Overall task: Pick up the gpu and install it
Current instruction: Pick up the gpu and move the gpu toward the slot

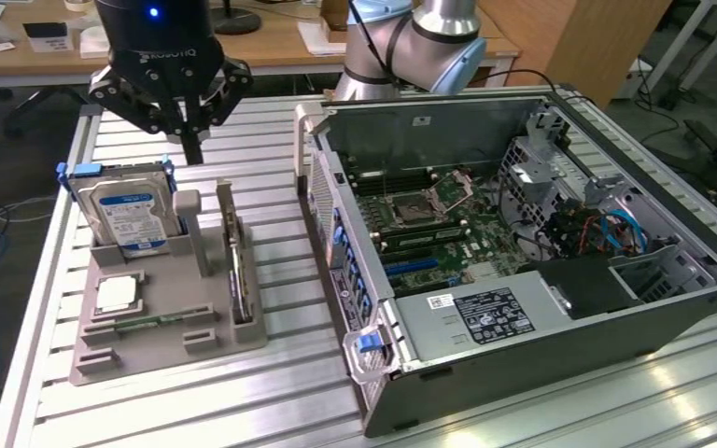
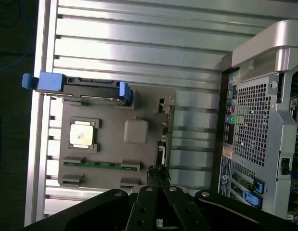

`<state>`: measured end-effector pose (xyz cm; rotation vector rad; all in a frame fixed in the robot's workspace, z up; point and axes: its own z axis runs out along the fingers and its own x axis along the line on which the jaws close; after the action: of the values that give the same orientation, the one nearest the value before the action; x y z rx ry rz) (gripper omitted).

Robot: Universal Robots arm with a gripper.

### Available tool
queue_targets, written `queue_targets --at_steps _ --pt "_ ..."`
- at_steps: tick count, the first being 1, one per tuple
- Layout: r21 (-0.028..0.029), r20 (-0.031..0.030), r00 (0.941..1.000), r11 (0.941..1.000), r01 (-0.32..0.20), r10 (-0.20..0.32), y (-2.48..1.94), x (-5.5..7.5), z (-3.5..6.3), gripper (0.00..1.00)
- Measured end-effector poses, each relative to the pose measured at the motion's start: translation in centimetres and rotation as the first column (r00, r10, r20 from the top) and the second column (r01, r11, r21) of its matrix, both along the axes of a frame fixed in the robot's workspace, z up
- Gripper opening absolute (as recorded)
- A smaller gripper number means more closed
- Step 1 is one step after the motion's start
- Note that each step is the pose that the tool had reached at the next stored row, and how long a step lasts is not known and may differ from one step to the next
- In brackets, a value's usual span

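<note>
The gpu [image 1: 240, 275] stands on its long edge in a slot on the side of the grey holder [image 1: 147, 345] nearest the computer case, a thin green card. From the wrist view it appears edge-on as a narrow strip [image 2: 163, 139], with its metal bracket [image 2: 166, 103] at one end. My gripper [image 1: 193, 149] hangs above the gpu side of the holder, well above the card. Its black fingers [image 2: 149, 204] are shut together with nothing between them.
The holder also carries a hard drive [image 1: 128, 219] in a blue caddy, a processor chip [image 1: 116, 294] and a memory stick [image 1: 147, 323]. The open computer case [image 1: 521, 243] lies at the exterior view's right with its motherboard [image 1: 428, 219] exposed. Everything rests on a slatted aluminium table [image 1: 272, 392].
</note>
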<state>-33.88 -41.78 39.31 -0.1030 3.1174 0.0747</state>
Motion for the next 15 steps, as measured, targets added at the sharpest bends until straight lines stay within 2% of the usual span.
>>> queue_targets --at_steps 3,5,6,8,9,11,14,15 --pt "0.0 0.0 1.0 1.0 0.0 0.0 0.0 0.0 0.0 0.11" --pt "0.0 0.0 1.0 1.0 0.0 0.0 0.0 0.0 0.0 0.24" --pt "0.0 0.0 1.0 1.0 0.0 0.0 0.0 0.0 0.0 0.24" --pt "0.0 0.0 1.0 1.0 0.0 0.0 0.0 0.0 0.0 0.35" --pt "0.0 0.0 1.0 1.0 0.0 0.0 0.0 0.0 0.0 0.35" --pt "0.0001 0.0 1.0 1.0 0.0 0.0 0.0 0.0 0.0 0.47" --pt "0.0001 0.0002 1.0 1.0 0.0 0.0 -0.02 0.0 -0.09 0.53" --pt "0.0 0.0 1.0 1.0 0.0 0.0 -0.09 -0.01 -0.18 0.59"
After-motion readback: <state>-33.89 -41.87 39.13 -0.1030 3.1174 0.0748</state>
